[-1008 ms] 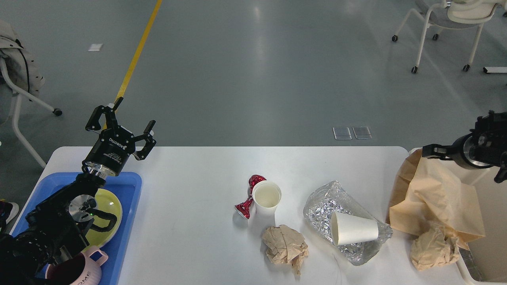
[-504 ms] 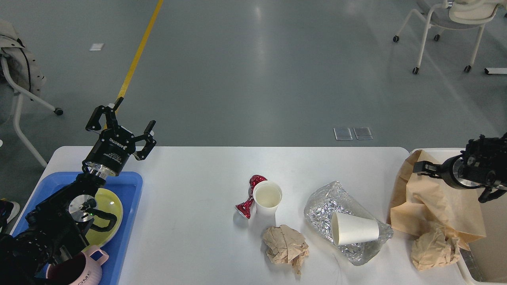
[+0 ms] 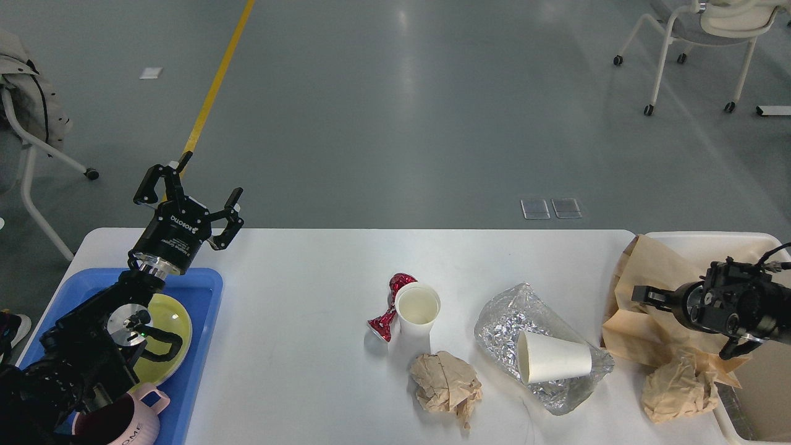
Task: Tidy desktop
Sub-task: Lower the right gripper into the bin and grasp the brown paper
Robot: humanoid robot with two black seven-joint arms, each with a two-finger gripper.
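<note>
My left tool hangs wide above the bench; my right tool, over brown paper, I cannot tell.

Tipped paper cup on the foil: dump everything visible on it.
The tipped paper cup is plain white, paper by the look, tapered, and lies on its side with the open mouth toward the left and the narrower base toward the right. It looks undented; the inside looks empty. It rests on the crumpled silver foil wrapper, right of centre on the desktop. Nothing else touches it: the upright paper cup and the crumpled brown paper ball sit apart to its left, and neither pincer is near.
</note>
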